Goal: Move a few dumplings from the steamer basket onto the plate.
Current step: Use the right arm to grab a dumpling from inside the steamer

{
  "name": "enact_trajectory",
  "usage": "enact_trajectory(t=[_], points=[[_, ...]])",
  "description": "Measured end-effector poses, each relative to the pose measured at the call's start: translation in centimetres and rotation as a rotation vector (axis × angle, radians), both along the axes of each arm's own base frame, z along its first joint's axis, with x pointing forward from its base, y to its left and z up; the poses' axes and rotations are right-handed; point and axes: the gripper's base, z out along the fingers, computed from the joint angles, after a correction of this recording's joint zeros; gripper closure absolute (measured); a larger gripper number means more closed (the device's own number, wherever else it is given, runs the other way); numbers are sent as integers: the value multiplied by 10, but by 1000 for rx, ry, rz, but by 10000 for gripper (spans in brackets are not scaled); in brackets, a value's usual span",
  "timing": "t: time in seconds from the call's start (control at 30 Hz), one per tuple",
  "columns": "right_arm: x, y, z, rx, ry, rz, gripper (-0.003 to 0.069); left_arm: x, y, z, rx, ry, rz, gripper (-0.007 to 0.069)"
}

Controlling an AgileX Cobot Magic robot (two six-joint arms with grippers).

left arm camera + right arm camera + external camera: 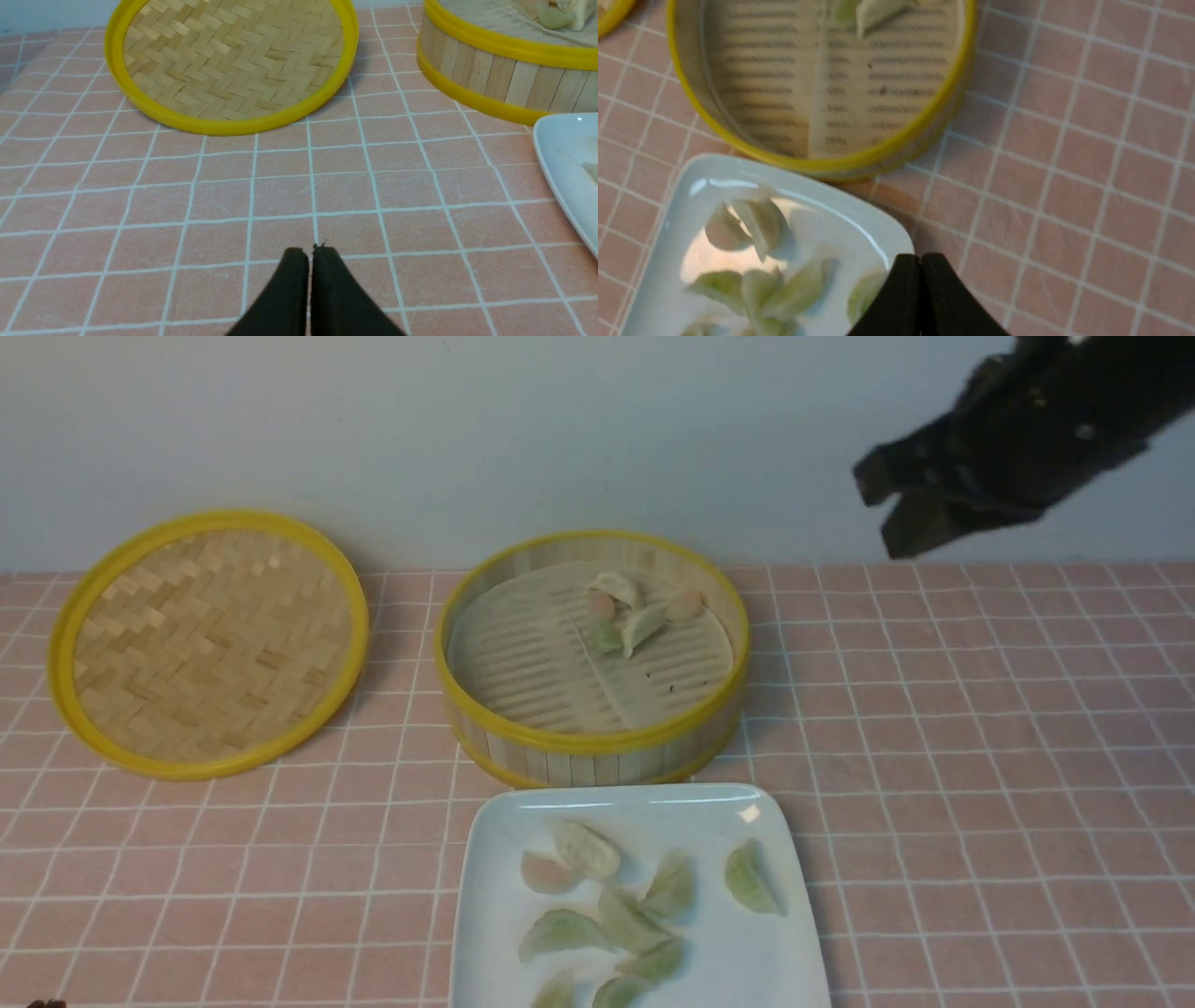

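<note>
Front view: the basket (579,742) holds a handful of dumplings (644,621), bunched toward its far side. The plate (485,859) just in front of it already carries a good pile. The right gripper (892,513) hangs high off to the right, well clear of everything, and the lid (210,644) lies off to the left.

Left wrist view: the left gripper (309,252) has its fingers pressed together on nothing, low over the checked cloth (373,186) and parked out of the way.

Right wrist view: the right gripper's fingers are together too, empty, above the plate's corner.

If another pick is up, it looks like the right arm's job. It should spread the fingers before dropping in (not inside the basket). Come straight down on a dumpling at the edge of the bunch and pinch gently across its belly; these look soft and may stick together. Lift clear of the yellow rim, then let go over a bare patch of plate.
</note>
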Motion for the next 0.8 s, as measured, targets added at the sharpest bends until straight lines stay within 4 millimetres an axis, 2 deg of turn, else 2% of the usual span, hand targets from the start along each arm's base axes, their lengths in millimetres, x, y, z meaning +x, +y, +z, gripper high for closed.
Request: enact_trajectory(t=[0.07,0.1,0.13,0.17,0.23,0.33,0.4,0.6,0.67,0.8], points=[[14,15,-5,-1,-7,38,673,0,0,0,0,0,0,630],[24,30,-8,-3,-22,74,673,0,0,0,0,0,0,630],[28,33,-12,-7,-14,80,673,0,0,0,0,0,0,630],[36,54,-17,-9,-27,125,673,0,0,0,0,0,0,630],[50,83,-31,-18,-39,176,672,0,0,0,0,0,0,630],[70,112,-55,-30,-54,209,671,0,0,0,-1,0,0,630],[85,125,-70,-28,-70,215,669,0,0,0,-1,0,0,630],[112,134,-114,-98,-76,206,648,0,0,0,0,0,0,630],[118,132,-130,-161,-74,199,617,0,0,0,0,0,0,630],[128,121,-147,-205,-58,177,536,0,0,0,0,0,0,630]])
